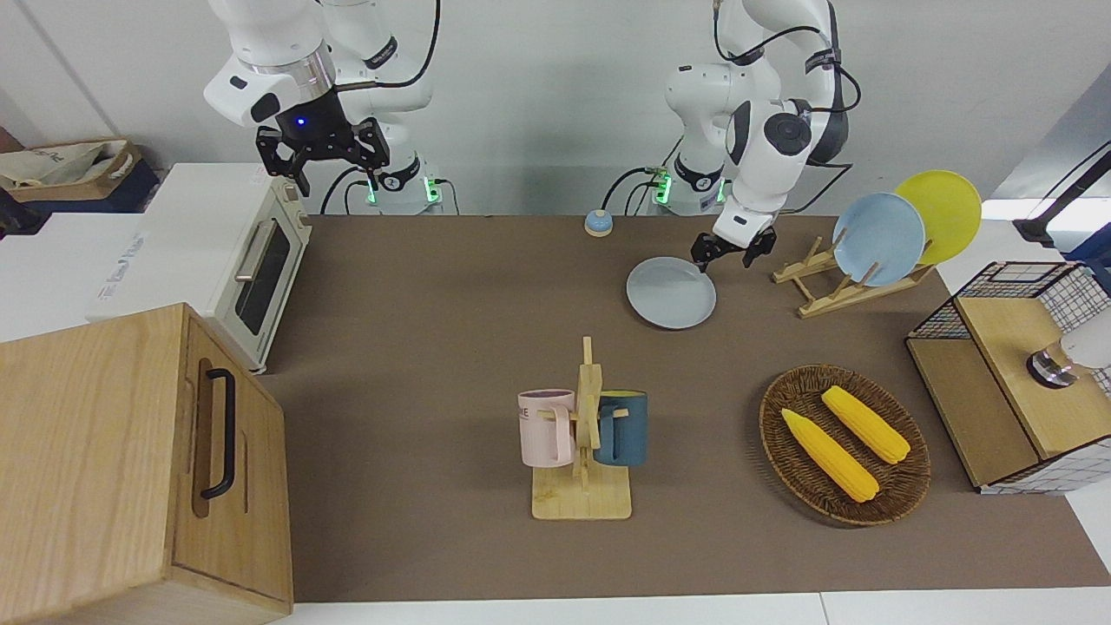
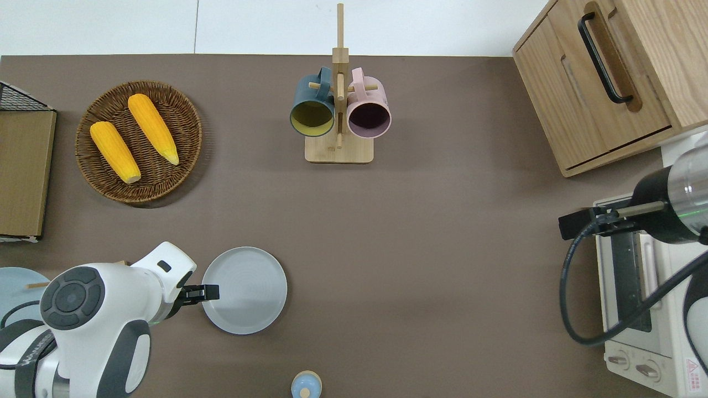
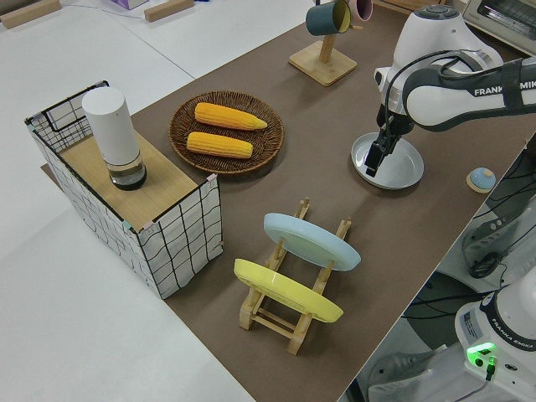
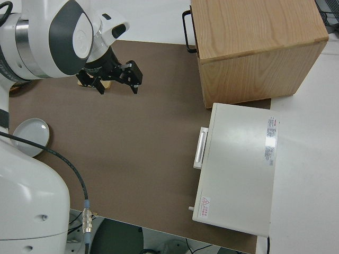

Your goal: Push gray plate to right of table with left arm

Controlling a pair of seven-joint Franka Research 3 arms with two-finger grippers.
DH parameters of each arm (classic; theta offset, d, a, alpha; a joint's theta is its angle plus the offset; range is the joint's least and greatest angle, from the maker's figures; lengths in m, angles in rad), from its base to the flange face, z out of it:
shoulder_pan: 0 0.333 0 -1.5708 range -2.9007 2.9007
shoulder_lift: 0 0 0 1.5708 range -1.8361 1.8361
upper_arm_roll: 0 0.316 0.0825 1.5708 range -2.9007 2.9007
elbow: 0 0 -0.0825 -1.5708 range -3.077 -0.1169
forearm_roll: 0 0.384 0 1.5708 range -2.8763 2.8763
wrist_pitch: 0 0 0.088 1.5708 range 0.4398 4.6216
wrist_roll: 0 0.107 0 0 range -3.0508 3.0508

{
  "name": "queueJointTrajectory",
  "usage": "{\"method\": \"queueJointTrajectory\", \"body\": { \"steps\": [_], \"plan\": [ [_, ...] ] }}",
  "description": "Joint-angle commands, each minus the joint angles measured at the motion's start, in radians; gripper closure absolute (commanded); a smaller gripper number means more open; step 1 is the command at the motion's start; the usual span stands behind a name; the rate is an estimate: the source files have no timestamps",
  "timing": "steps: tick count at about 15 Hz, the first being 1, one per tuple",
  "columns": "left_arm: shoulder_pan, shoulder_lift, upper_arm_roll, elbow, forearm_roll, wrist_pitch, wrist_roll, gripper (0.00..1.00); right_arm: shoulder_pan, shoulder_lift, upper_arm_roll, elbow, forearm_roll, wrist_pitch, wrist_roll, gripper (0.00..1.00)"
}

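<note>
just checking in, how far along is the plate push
Barely begun. Done: the left pincer is above the gray plate's rim, on the side toward the left arm's end. In hand: starting the push. Left: the plate must cross the table toward the right arm's end. The right arm is parked.

Front camera faces robots across table; overhead looks straight down; side cameras raised; all share tabletop.

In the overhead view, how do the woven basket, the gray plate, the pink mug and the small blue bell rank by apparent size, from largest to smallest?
1. Woven basket
2. Gray plate
3. Pink mug; it hangs on a rack, closer to the camera, so it looks somewhat bigger than it is
4. Blue bell
</note>
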Motion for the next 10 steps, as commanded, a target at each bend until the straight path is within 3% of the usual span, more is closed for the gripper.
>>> {"method": "queueJointTrajectory", "body": {
  "steps": [1,10],
  "plan": [
    [-0.003,-0.029,0.003,-0.077,-0.041,0.09,-0.009,0.0,-0.02,-0.006,0.015,0.004,0.01,-0.012,0.0,0.017],
    [-0.004,0.057,0.003,-0.122,-0.052,0.247,-0.009,0.06,-0.02,-0.006,0.015,0.004,0.01,-0.012,0.001,0.017]
  ]
}}
